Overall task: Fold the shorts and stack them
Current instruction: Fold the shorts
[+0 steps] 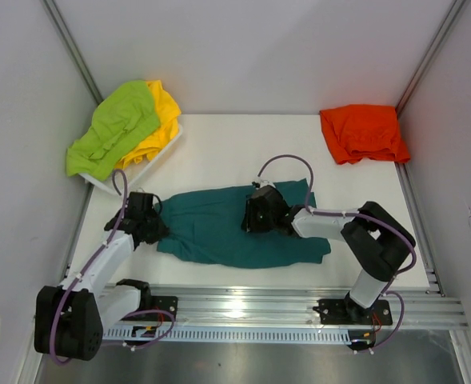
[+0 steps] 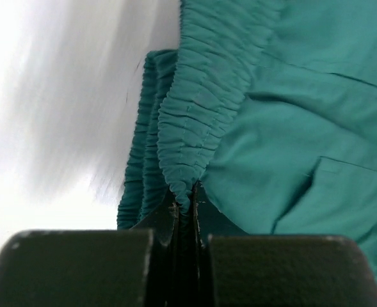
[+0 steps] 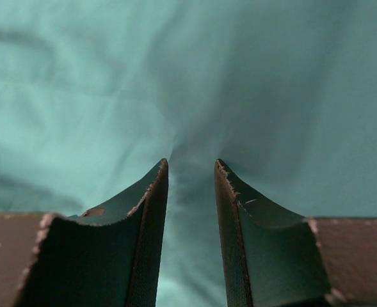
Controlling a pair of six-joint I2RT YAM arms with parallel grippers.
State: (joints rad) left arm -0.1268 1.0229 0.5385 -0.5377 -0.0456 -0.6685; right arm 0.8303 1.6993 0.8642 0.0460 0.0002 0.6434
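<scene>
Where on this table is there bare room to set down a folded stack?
Bare table lies between the white tray and the orange shorts, beyond the teal shorts. The near half is crowded: teal shorts, left arm and right arm fill it.

No writing, label, brand, number or sign can be read in any view. The teal shorts [image 2: 290, 96] just ahead of the left pincer [image 2: 185, 208] show only plain cloth and stitching. The same is true of the cloth ahead of the right pincer [image 3: 191, 167].
</scene>
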